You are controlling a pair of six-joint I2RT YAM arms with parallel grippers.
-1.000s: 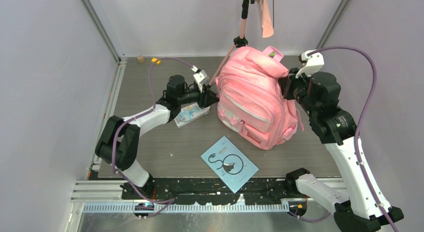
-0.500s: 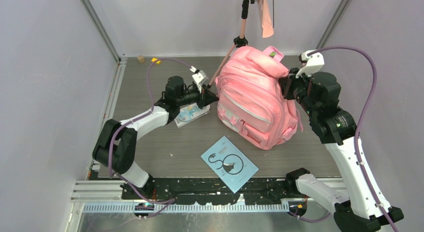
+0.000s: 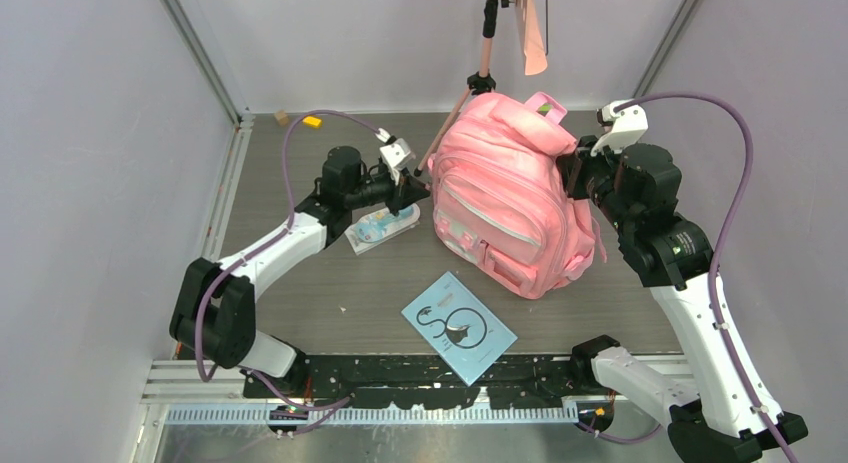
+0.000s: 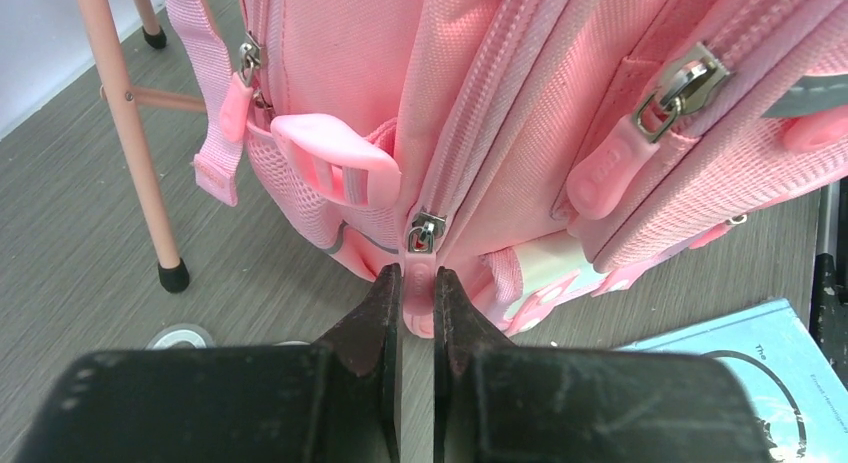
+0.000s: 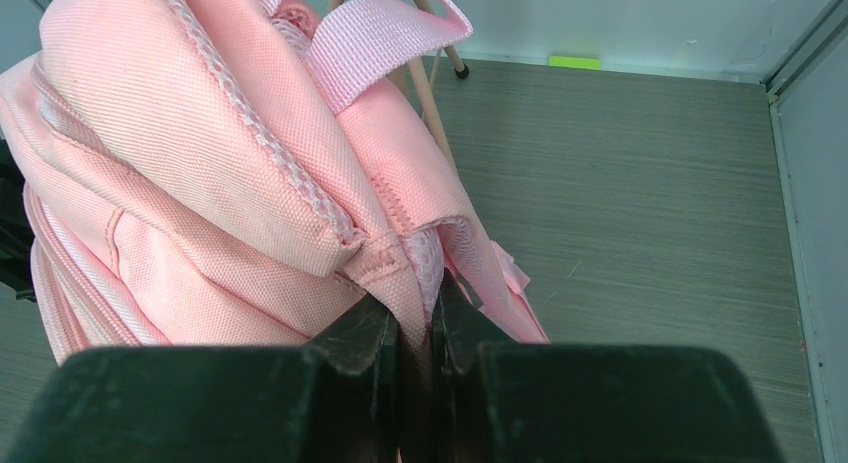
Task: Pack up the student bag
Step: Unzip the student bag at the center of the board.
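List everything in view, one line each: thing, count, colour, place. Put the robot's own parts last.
student bag: one, bright pink, upright at table centre-right.
zip pulls: several, pink, low on the bag's side.
booklet: one, light blue, flat near the front edge.
packet: one, white-blue, left of the bag.
stand: one, pink, behind the bag.
small block: one, yellow, back left.
left end effector: one, black, shut on a zip pull.
right end effector: one, black, shut on the bag's fabric.

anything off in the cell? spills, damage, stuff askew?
Nothing spilled or damaged. The student bag stands upright, still zipped; the blue booklet and a small packet lie flat on the table. Small yellow piece by the back wall.
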